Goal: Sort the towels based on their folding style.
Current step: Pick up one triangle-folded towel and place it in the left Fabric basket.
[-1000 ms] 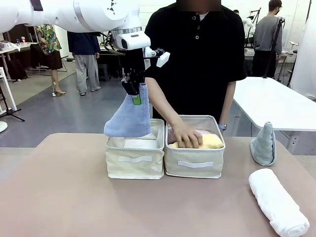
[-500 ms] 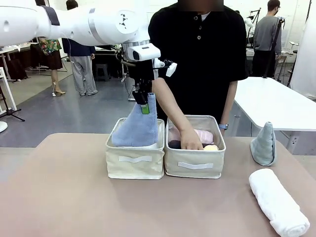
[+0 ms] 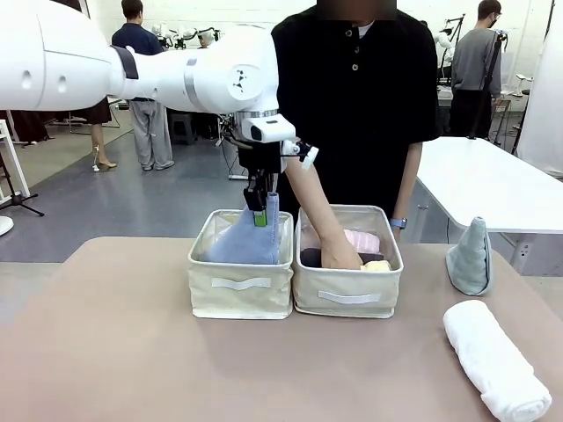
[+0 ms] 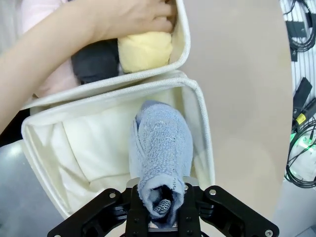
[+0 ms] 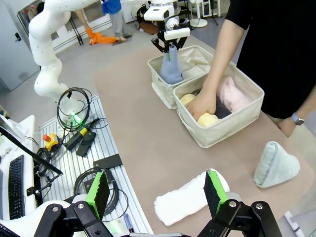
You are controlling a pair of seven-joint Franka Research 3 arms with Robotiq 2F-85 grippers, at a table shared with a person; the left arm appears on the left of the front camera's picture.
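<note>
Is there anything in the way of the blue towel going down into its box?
No, nothing visible. The left tool holds the light blue towel by its tip, with the base inside the left bin, and just pale lining shows beneath it. The person's hand is in the right bin, beside it.

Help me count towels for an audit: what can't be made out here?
Light blue towel: base hidden by left bin's wall, front view.
Dark grey towel: mostly behind the person's hand, front view.
White towel: one end behind the right fingers, right wrist view.
</note>
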